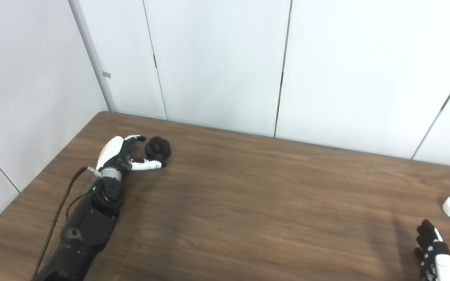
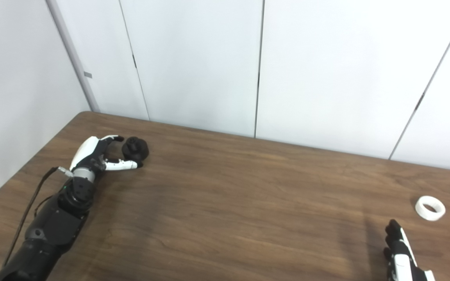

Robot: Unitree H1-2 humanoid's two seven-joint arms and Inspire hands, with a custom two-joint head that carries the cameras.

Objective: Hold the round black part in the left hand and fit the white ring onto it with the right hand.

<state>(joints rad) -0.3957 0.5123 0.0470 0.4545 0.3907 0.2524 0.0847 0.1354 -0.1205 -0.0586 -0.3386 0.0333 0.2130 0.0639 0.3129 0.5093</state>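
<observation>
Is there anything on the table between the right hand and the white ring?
Nothing visible. The ring lies flat on bare table just beyond the right hand, up and slightly right of its fingers, with only wood between them.

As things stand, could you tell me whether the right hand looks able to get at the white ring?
Probably yes. The white ring lies alone on the table, just beyond the right hand, with bare wood between them and nothing in the way.
</observation>
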